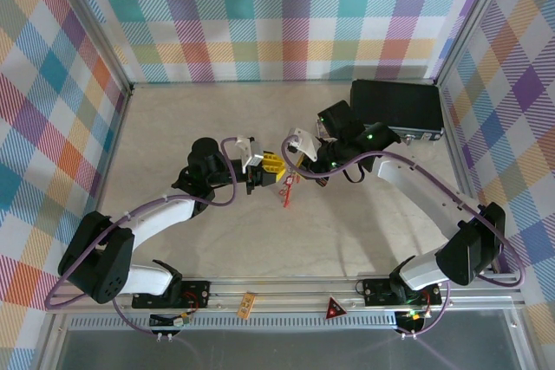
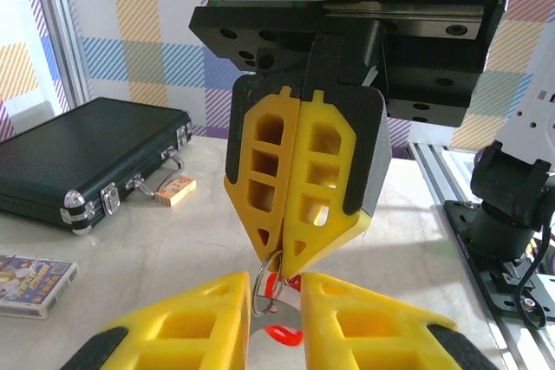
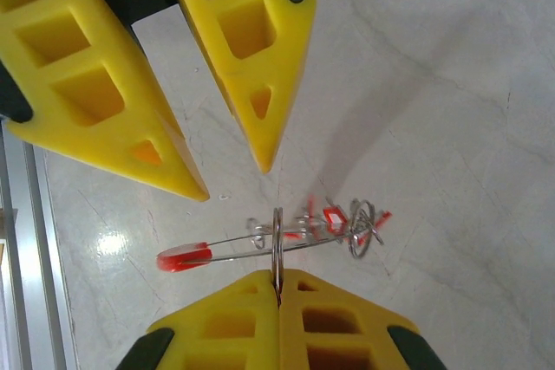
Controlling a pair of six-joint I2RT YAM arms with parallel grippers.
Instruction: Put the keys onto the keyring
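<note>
1. The keyring (image 3: 277, 230) hangs clear of the table (image 1: 364, 240), about over its middle.
2. The right gripper (image 3: 278, 276) has its fingers pressed together on the keyring's rim. In its own camera it pinches the keyring edge-on at the 6 o'clock side.
3. The left gripper (image 2: 276, 278) faces it and stands spread, one fingertip either side of the keyring's lower end. I can't tell whether either pad touches it.
4. The keys (image 3: 334, 218) bunch at 3 o'clock of the keyring, and one more red tag (image 3: 184, 256) sticks out at 8 o'clock.
5. To my eye the keyring is light, thin, stiff and slick, so it could twist in a pinch. It is best gripped flat across the rim. The keys look tiny and light and will likely swing, so I'd take one by its flat sides, clear of its hole.
6. I count one keyring. There are at least four red keys, but the bunch is too tangled to be sure. Off at 9 o'clock from the left gripper lie one black case (image 2: 87, 158), one picture card (image 2: 30, 270) and one small box (image 2: 176, 188).
</note>
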